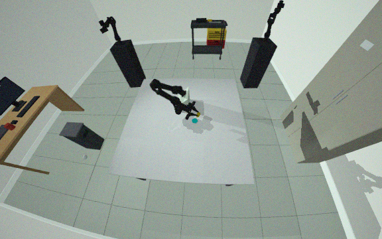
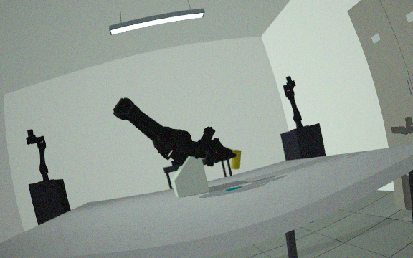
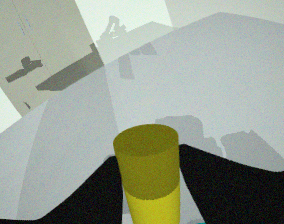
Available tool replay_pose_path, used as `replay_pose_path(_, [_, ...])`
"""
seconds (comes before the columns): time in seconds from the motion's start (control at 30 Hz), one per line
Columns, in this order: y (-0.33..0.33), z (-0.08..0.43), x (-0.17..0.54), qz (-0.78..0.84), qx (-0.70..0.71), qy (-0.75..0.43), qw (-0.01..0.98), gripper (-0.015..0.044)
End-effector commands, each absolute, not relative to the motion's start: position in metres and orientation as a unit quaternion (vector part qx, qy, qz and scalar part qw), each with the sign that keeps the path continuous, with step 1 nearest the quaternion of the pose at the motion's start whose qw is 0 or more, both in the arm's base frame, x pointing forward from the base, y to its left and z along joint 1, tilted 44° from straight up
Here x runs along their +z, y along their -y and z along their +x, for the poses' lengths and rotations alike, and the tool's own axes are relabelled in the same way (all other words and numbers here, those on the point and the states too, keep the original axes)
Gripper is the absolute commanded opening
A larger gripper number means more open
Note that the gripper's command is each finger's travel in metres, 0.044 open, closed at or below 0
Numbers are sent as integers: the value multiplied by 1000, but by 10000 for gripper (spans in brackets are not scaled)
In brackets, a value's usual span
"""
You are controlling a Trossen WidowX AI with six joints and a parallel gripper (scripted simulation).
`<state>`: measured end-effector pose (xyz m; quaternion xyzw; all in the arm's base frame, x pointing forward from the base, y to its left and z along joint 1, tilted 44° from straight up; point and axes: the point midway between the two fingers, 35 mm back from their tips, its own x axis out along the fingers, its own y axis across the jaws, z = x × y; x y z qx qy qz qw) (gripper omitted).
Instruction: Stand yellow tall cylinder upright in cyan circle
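Note:
The yellow tall cylinder is held off the table, close to upright in the exterior view. My gripper is shut on it, with one dark finger on each side in the wrist view. The cyan circle lies flat on the table, below the cylinder and slightly to its side. In the wrist view only a sliver of the circle shows at the bottom edge. The cylinder's lower end is cut off in the wrist view.
A pale wedge-shaped block stands on the white table beside the arm. Shadows of the arm fall around the circle. Two other arms on dark pedestals stand beyond the table.

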<state>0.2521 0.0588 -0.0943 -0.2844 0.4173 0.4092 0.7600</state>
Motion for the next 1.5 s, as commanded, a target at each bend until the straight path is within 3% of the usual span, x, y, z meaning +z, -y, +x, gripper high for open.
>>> replay_pose_path(0.0, [-59,251,-91,-284,413,-403,765,105])
replay_pose_path(1.47, [-54,241,-53,-322,421,-238,814,105])
